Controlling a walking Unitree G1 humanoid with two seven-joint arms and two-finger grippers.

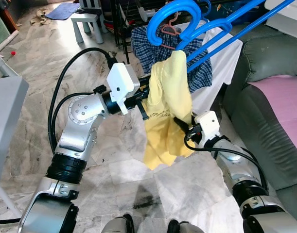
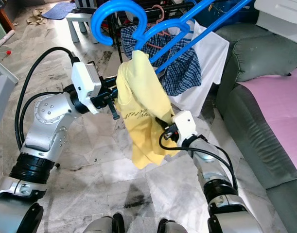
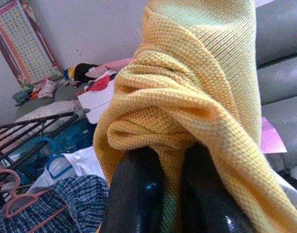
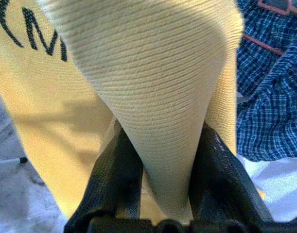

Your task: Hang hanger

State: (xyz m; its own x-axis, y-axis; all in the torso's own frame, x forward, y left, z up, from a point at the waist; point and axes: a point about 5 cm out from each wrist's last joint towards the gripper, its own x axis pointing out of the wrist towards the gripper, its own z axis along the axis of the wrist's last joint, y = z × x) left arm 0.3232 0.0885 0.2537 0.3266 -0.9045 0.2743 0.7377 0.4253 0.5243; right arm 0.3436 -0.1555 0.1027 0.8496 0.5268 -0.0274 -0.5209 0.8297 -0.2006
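So, yellow shirt [image 1: 168,104] draped on blue hanger [image 1: 175,22], up by the drying rack [image 1: 126,19]. Left end effector [image 3: 177,189] and right end effector [image 4: 160,179] both pinching fabric. Soft, light, slippery; better grabbing the stiff hanger.

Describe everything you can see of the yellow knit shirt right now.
The yellow knit shirt is a soft, textured mesh-like fabric with dark lettering on one panel. It hangs bunched and twisted above the marble floor, its top draped at the blue plastic hanger. The left gripper pinches a fold between its fingers; the right gripper clamps another fold lower down. Behind it hangs a blue checked garment.
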